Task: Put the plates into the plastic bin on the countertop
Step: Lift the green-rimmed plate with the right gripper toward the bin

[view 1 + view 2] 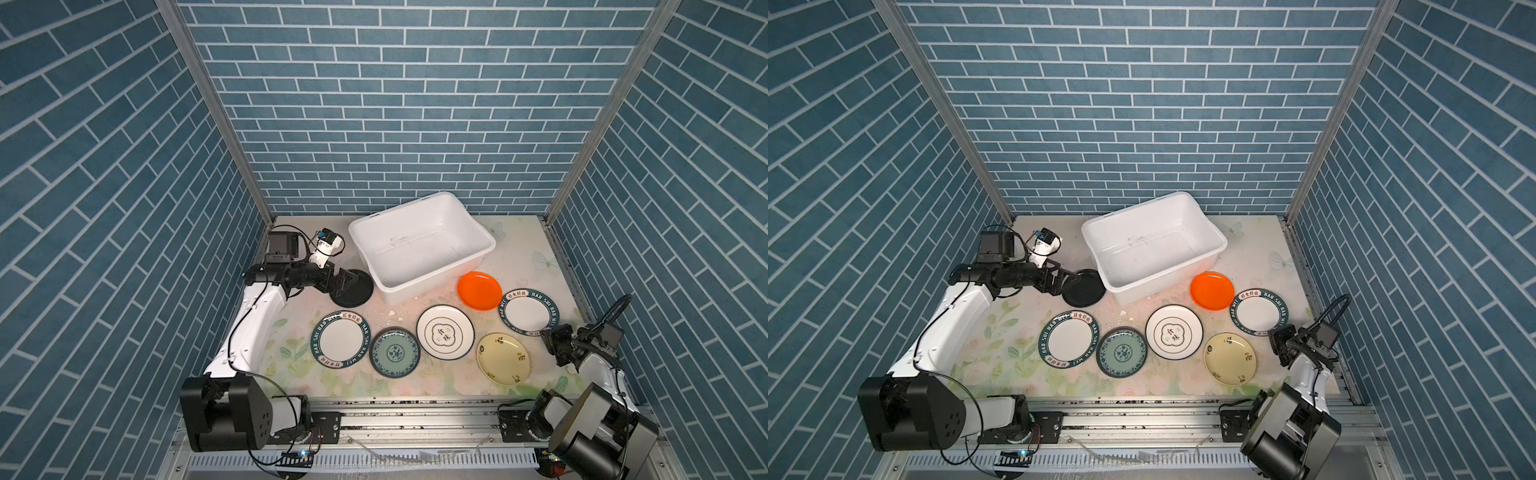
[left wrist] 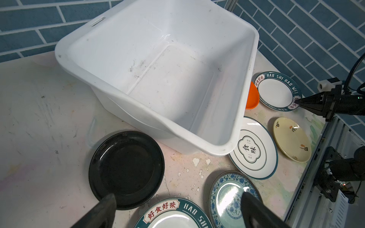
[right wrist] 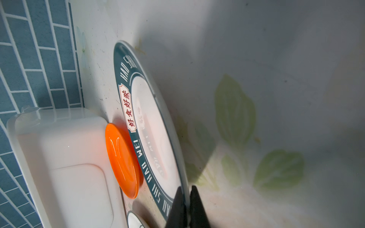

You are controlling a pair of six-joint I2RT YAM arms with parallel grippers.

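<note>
1. Lettered-rim plate (image 1: 528,311) lies at three o'clock on the countertop (image 1: 519,257); my right gripper (image 3: 186,192) is clamped on its near rim.
2. That pinch is thin, so I judge the plate may swing and slip on lifting, or drag the orange plate (image 1: 478,291) just beside it at nine o'clock.
3. My left gripper (image 1: 345,280) hangs spread wide over the black plate (image 1: 357,296) at ten o'clock.
4. At twelve o'clock, the plastic bin (image 1: 399,232) holds nothing.

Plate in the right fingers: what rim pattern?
Lettered plate: dark teal rim, white letters, red characters; right wrist view best.
</note>
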